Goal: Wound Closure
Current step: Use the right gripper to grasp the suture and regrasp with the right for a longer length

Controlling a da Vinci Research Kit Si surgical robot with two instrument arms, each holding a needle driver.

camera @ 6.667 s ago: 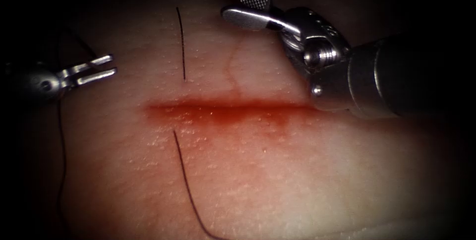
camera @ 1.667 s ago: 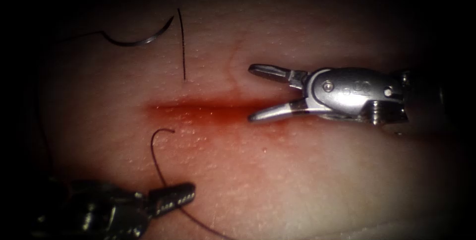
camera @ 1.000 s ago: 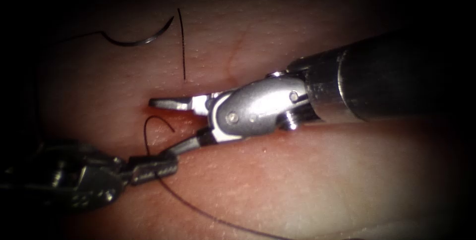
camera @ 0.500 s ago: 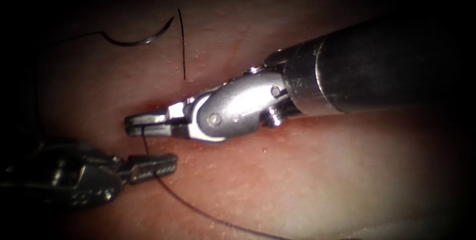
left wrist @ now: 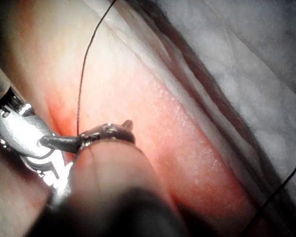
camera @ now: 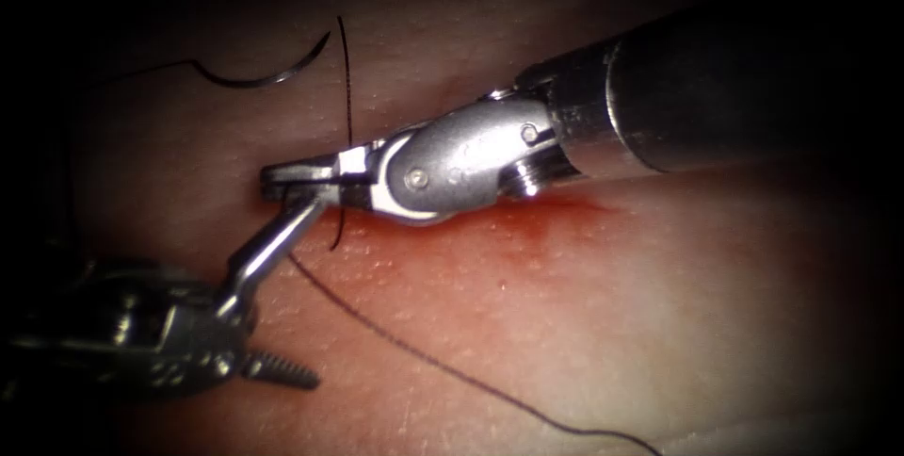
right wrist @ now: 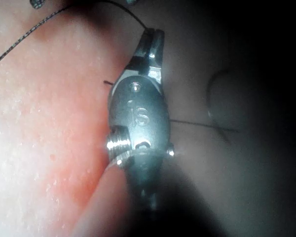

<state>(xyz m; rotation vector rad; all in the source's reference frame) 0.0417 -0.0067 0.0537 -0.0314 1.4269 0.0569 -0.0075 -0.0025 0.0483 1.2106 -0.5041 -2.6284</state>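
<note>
My right tool [camera: 282,176] reaches in from the right to the left end of the cut [camera: 574,214] in the tissue [camera: 584,324]. Its jaws are shut on the thread, and a short end [camera: 338,228] hangs just behind the tips. My left tool [camera: 316,290] sits at the lower left with its jaws wide open and nothing in them; its upper jaw points up to the right tool's tips. The curved needle [camera: 259,76] lies free on the tissue beyond the cut, at the upper left, not in the tissue. The right tool's shut jaws [right wrist: 152,42] show in the right wrist view.
One strand of thread [camera: 347,89] runs straight up from the stitch site on the far side of the cut. A long strand [camera: 443,369] trails across the near tissue to the lower right. Red fluid stains the cut. White cloth [left wrist: 246,59] lies beyond the tissue's edge.
The right jaws closed on the thread's long strand by the cut's left end and lifted it slightly up and right. The left jaws let go of the thread and swung wide open.
</note>
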